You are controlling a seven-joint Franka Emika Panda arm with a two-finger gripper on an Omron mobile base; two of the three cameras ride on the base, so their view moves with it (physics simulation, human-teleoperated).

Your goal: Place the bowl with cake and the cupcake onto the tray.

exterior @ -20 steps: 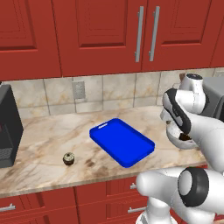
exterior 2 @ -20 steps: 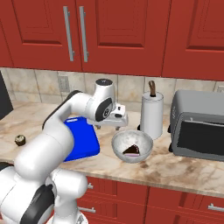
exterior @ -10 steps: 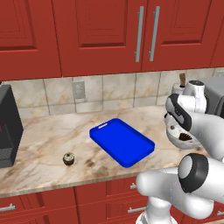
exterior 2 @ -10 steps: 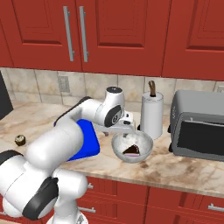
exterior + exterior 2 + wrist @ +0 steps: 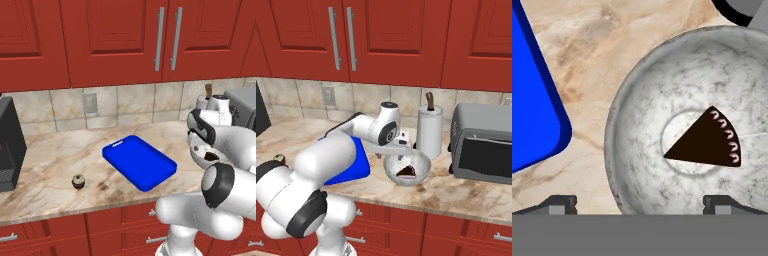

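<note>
A: The hand (image 5: 406,150) is hanging just over the near-left rim of the bowl with cake (image 5: 407,169). Its two fingertips (image 5: 559,204) are standing wide apart, one on each side of that rim, and they are holding nothing yet.

B: Why is it coming at the rim and not at the middle?

A: I think the bowl is too wide for the fingers to go around it. Pinching the thin wall, one finger inside and one outside, is probably the only good hold. The slice of cake is lying near the centre, so the rim is free.

B: And where are the other things lying?

A: The tray (image 5: 139,162) is lying flat on the surface (image 5: 60,170), just beside the bowl on its left, with the slot handle at the far end. The cupcake (image 5: 78,181) is sitting well apart, on the far side of the tray, near the front edge.

B: Is anything standing in the way?

A: A paper towel roll (image 5: 429,131) is standing close behind the bowl, and a toaster oven (image 5: 481,148) to its right. A dark appliance (image 5: 10,145) is standing beyond the cupcake. The path from bowl to tray is looking open; I judge only the tray's low rim is needing a small lift.
</note>
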